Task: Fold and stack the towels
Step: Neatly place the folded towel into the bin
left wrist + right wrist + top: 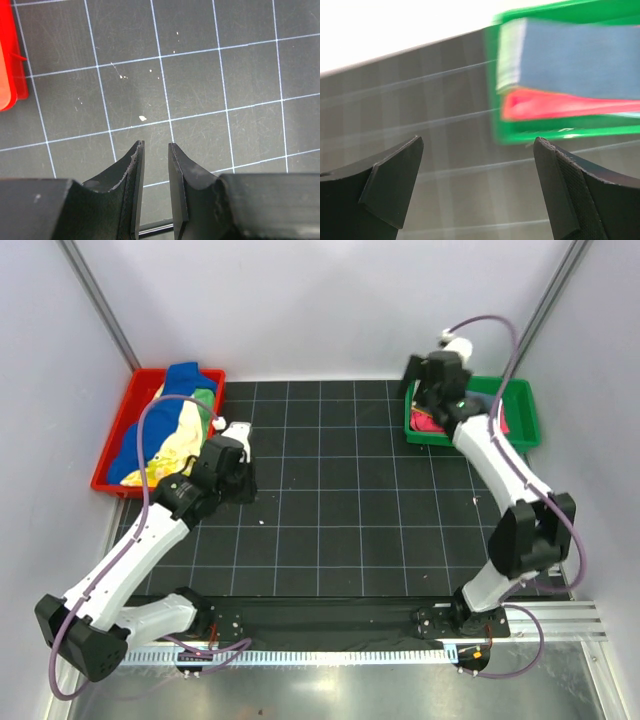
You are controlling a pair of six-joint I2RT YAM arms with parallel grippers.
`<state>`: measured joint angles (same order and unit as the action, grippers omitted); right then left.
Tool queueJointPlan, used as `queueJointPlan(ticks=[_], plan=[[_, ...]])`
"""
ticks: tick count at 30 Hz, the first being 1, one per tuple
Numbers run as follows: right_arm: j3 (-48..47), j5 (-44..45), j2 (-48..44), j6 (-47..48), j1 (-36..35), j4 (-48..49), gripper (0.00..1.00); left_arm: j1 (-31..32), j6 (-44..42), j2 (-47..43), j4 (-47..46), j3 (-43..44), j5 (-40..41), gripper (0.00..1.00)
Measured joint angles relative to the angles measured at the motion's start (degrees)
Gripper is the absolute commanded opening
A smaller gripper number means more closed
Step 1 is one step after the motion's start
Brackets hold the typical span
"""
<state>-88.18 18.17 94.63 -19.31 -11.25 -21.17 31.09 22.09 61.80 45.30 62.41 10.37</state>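
A loose pile of towels lies in the red tray (108, 462) at the left: a dark blue one (186, 378), a yellow one (180, 443) and a green one (205, 398). Folded towels sit in the green tray (525, 418) at the right; a pink-red one (428, 424) shows there. The right wrist view, blurred, shows a folded blue towel (580, 55) on a pink-red one (560, 107). My left gripper (246, 490) (156, 145) hangs well above the mat beside the red tray, jaws a narrow gap apart, empty. My right gripper (422, 402) (479, 142) is wide open and empty at the green tray's left edge.
A black grid mat (350, 500) covers the table between the two trays. The red tray's corner (10, 60) shows at the left of the left wrist view. Small white crumbs (143, 118) lie on the mat. Grey walls close in the back and sides.
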Motion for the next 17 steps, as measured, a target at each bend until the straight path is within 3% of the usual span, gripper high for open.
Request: queueJointPlan(ticks=[3,8,17], plan=[[11.74,-3.91,-6.4,-1.99,-7.26,7.48,0.99,0.0,0.02,-0.61,0.0,0.0,0.0,0.3],[28.65,-9.14,-8.72,-6.71,-9.99,16.85,1.0,0.0,0.02,-1.6,-0.02,0.0,-0.02,0.3],[32.52,-11.8,-5.44,-10.64,-10.56,22.82,1.0,0.0,0.04,-1.77,0.0,-0.22,0.0,0.3]])
